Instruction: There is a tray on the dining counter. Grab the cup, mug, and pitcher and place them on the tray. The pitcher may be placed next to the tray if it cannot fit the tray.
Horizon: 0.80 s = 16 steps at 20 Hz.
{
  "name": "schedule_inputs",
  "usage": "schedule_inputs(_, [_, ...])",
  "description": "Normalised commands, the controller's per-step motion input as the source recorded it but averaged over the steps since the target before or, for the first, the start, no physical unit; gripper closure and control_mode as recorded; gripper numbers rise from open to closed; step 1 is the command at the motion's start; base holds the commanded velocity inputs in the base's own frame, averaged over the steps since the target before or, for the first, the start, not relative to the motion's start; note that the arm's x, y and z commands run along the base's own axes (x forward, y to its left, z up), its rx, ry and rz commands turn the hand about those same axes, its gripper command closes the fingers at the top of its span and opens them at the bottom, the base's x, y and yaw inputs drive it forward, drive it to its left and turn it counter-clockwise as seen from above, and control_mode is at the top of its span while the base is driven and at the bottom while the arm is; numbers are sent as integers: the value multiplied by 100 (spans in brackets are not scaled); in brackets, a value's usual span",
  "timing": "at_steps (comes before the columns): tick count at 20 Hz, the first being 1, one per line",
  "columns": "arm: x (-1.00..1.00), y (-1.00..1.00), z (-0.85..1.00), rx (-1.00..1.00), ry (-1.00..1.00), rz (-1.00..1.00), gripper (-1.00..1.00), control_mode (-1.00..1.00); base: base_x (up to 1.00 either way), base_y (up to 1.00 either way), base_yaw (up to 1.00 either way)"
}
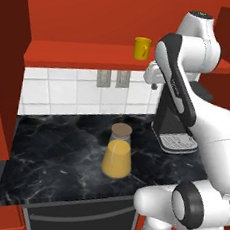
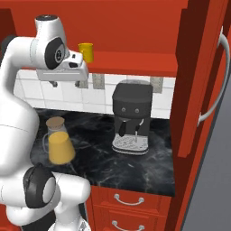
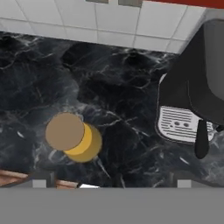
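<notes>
The pitcher (image 1: pixel 118 155) (image 2: pixel 60 145), a clear jug of orange juice with a tan cork lid, stands upright on the black worktop (image 1: pixel 57 156). From above, in the hand view, the pitcher (image 3: pixel 74 138) lies left of centre. My gripper (image 2: pixel 65 84) (image 3: pixel 111 183) hangs high above the worktop, pointing down, open and empty, with the jug below it and off to one side. On the red shelf above the tiles stands a yellow mug (image 1: pixel 141 48) (image 2: pixel 85 52) with what looks like a side handle. The tray, the dining counter and the cup are out of view.
A black coffee machine (image 1: pixel 173 128) (image 2: pixel 131 117) (image 3: pixel 197 96) stands on the worktop right of the pitcher. Behind are white tiles with outlets (image 1: pixel 113 79). A red cabinet with a curved handle (image 2: pixel 212 76) bounds the right side, and drawers (image 2: pixel 128 198) sit below the worktop.
</notes>
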Motion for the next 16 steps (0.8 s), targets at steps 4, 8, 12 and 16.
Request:
schedule_inputs(4, [28, 0, 20, 0, -14, -18, -100, -100, 0, 0, 0])
schedule_inputs(8, [18, 0, 24, 0, -14, -15, -100, -100, 0, 0, 0])
schedule_inputs(12, [25, 0, 12, 0, -13, -9, -100, -100, 0, 0, 0])
schedule_inputs(16, [32, 1, 11, 0, -9, -4, -100, -100, 0, 0, 0])
